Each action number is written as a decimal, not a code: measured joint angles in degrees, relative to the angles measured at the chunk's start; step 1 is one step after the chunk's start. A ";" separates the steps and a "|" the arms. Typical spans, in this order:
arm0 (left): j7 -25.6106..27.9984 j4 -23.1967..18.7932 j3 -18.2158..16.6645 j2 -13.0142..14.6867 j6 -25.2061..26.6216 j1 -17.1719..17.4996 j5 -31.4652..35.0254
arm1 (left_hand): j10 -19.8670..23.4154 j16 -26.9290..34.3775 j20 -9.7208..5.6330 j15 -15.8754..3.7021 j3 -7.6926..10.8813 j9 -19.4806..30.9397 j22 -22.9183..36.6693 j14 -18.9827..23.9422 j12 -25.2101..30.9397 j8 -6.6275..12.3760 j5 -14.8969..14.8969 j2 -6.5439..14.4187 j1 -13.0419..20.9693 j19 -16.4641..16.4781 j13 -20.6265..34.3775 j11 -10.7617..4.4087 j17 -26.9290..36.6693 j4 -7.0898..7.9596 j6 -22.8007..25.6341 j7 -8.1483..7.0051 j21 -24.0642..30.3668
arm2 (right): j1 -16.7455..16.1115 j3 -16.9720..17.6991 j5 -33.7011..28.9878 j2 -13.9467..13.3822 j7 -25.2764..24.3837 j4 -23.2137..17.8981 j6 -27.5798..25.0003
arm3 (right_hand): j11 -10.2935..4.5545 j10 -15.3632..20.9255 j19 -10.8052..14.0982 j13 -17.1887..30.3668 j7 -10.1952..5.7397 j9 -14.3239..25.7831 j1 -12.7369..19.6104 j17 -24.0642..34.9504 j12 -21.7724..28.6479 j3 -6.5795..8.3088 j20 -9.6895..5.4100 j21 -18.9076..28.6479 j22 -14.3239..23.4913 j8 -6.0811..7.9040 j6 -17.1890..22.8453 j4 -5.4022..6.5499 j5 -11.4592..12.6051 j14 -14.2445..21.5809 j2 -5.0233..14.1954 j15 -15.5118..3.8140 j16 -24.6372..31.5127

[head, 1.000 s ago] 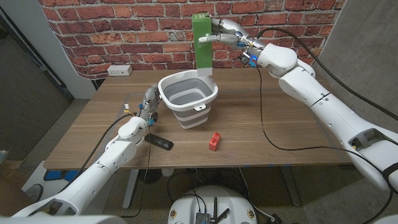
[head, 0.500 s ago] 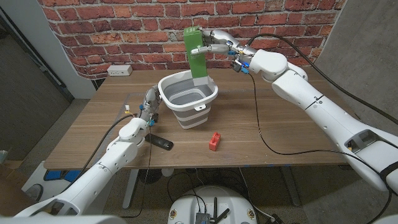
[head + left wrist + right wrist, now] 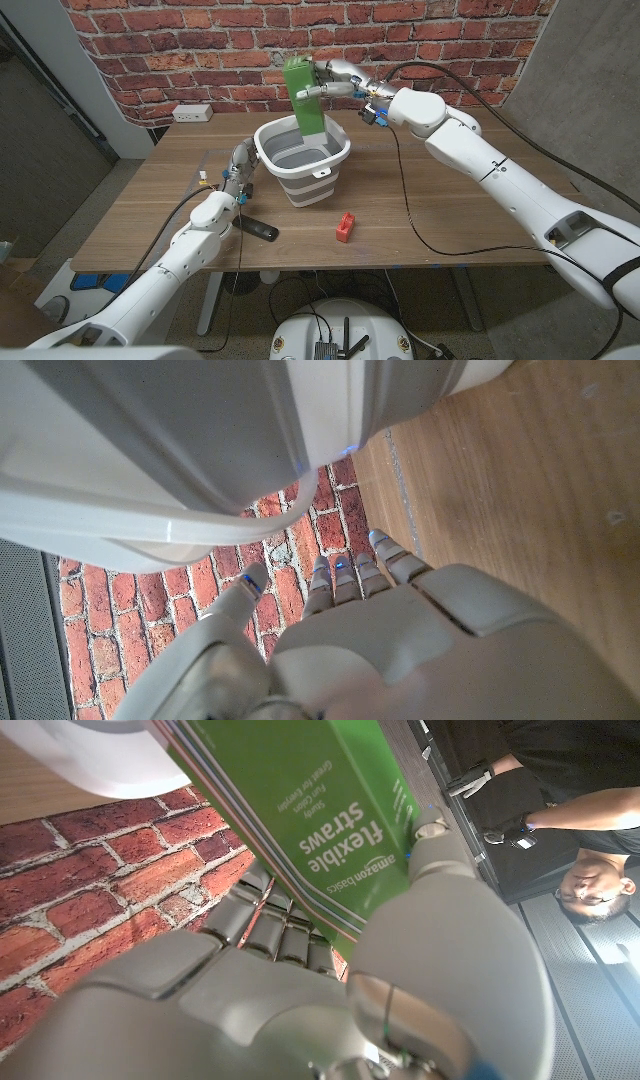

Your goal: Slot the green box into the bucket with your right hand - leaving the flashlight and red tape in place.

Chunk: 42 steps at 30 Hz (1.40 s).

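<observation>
Head view: right hand (image 3: 335,80) grips the green box (image 3: 304,96), tilted, lower end dipping into the bucket (image 3: 303,160) just below; flashlight (image 3: 259,229) and red tape (image 3: 345,227) lie nearer, well apart. Left hand (image 3: 240,165) beside bucket, holding nothing. Left wrist view: fingers (image 3: 340,575) apart, near bucket wall (image 3: 200,450). Right wrist view: fingers (image 3: 440,830) clamp the box (image 3: 330,810); a person (image 3: 560,810) behind.
</observation>
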 measured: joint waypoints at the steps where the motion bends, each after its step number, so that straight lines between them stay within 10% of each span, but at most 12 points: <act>1: 0.00 0.09 0.00 -0.10 -0.02 0.01 0.00 | 0.00 0.00 0.00 0.00 0.00 0.00 0.00 0.00 0.00 0.00 0.00 0.00 0.00 0.00 0.00 0.00 0.00 0.01 0.00 0.00 0.00 | -0.01 -0.09 -0.13 0.06 -0.08 -0.01 -0.08 | 0.00 0.00 0.00 0.00 -0.04 0.00 0.00 0.00 0.00 0.00 0.00 0.00 0.00 0.00 0.15 0.00 0.00 0.00 0.00 0.00 0.02; 42: -0.37 1.71 0.43 -1.76 -1.69 0.24 -0.26 | 0.00 0.00 0.00 0.00 0.32 0.00 0.00 0.00 0.00 0.00 0.00 0.00 0.00 0.00 0.00 0.00 0.00 -0.30 0.00 0.00 0.00 | -0.46 -6.40 -8.74 3.50 -1.86 2.54 -2.83 | 0.30 0.30 0.32 0.01 -0.27 0.27 0.00 0.15 -0.12 0.63 -0.31 0.00 0.00 -0.01 0.53 -0.09 0.20 0.24 0.00 0.00 -0.22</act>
